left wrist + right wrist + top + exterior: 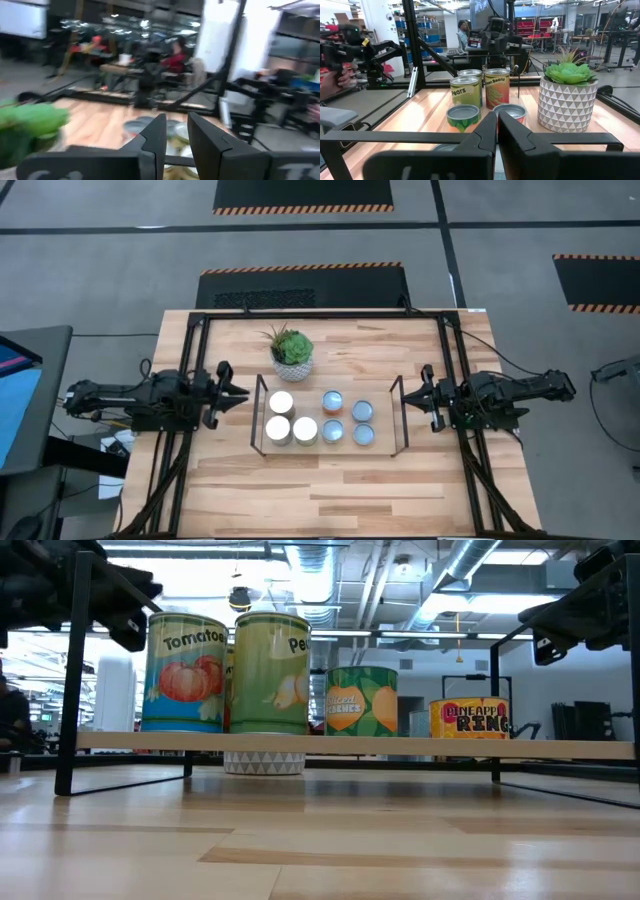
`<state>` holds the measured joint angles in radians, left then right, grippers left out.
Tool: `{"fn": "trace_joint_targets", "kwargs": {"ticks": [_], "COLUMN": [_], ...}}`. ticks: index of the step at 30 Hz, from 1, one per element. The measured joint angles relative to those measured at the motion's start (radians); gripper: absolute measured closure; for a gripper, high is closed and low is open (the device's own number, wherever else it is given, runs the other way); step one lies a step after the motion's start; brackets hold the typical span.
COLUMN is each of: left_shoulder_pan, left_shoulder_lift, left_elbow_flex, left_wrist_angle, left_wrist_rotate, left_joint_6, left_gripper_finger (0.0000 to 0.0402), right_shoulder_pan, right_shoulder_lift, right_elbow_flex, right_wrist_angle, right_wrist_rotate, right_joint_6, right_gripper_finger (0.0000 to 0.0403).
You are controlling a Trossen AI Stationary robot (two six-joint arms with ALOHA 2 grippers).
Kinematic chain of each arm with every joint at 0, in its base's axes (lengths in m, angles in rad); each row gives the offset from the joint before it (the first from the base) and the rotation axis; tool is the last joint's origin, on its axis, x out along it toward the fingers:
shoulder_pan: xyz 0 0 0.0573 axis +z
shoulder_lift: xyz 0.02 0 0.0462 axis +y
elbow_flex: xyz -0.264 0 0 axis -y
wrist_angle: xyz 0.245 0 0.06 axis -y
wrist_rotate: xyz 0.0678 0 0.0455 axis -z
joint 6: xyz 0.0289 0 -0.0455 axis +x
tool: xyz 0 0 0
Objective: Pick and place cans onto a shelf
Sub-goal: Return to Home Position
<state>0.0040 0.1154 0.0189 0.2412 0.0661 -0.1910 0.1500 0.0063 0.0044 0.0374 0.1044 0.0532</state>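
1. I see the wooden surface [330,490] carrying the shelf [380,747] at its middle.
2. My left tool [243,393] hangs just off the shelf's left end, fingers narrow, holding nothing.
3. My right tool [412,396] hangs off the right end, also narrow and empty.
4. A succulent pot [292,366] stands just beside the shelf's far edge.
5. The cans [305,430] all stand upright on the shelf.

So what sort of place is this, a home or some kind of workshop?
Most likely a robotics lab or industrial workshop, not a home: hazard-striped floor mats, exposed ceiling ducts, and storage racks with blue bins in the room behind the table.
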Motion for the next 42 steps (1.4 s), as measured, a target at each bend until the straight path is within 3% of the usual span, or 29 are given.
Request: {"fn": "trace_joint_targets", "kwargs": {"ticks": [2, 20, 42], "left_shoulder_pan": [-0.001, 0.000, 0.000], "left_shoulder_lift": [0.000, 0.000, 0.000], "left_elbow_flex": [-0.007, -0.009, -0.011], "left_wrist_angle": [0.018, -0.077, -0.164], "left_wrist_rotate": [0.040, 0.060, 0.015], "left_joint_6": [0.013, 0.080, 0.087], "left_gripper_finger": [0.0333, 0.0333, 0.0333], "right_shoulder_pan": [0.000, 0.000, 0.000], "right_shoulder_lift": [0.000, 0.000, 0.000], "right_elbow_flex": [0.000, 0.000, 0.000], "right_wrist_angle": [0.000, 0.000, 0.000], "right_wrist_rotate": [0.000, 0.000, 0.001], "right_joint_6": [0.000, 0.000, 0.000], "right_gripper_finger": [0.0360, 0.0360, 0.0360]}}
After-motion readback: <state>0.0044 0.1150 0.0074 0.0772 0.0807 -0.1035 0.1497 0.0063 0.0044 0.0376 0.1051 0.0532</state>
